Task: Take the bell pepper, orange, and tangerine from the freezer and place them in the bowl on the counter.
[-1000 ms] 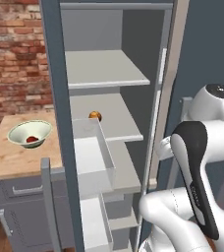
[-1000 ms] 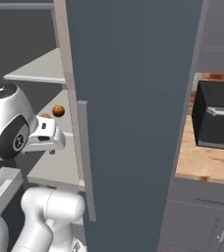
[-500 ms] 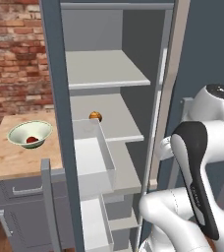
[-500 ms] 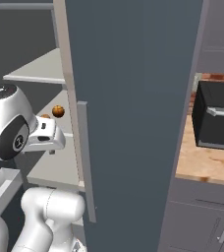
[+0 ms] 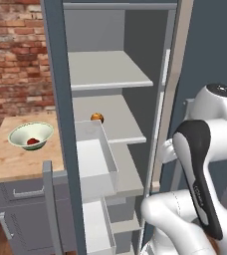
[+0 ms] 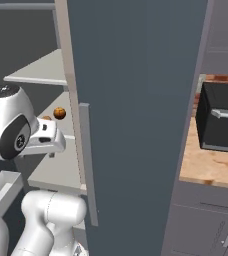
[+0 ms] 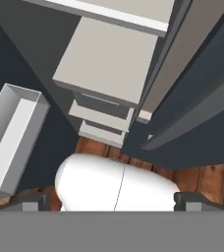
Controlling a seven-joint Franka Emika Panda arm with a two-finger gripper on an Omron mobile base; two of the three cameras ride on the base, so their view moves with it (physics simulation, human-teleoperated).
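Even, flat rendered light, sharp throughout; soft shadow inside the freezer [image 5: 110, 74]; no glare, no blur

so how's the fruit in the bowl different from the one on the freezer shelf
The fruit in the bowl is red and lies in the bowl on the counter; the fruit on the freezer shelf is round, orange-brown and sits bare on the shelf. Both are small.

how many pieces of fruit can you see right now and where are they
2. A red bell pepper lies in the bowl on the counter. A round orange-brown fruit sits on a freezer shelf. More may be hidden behind the bins.
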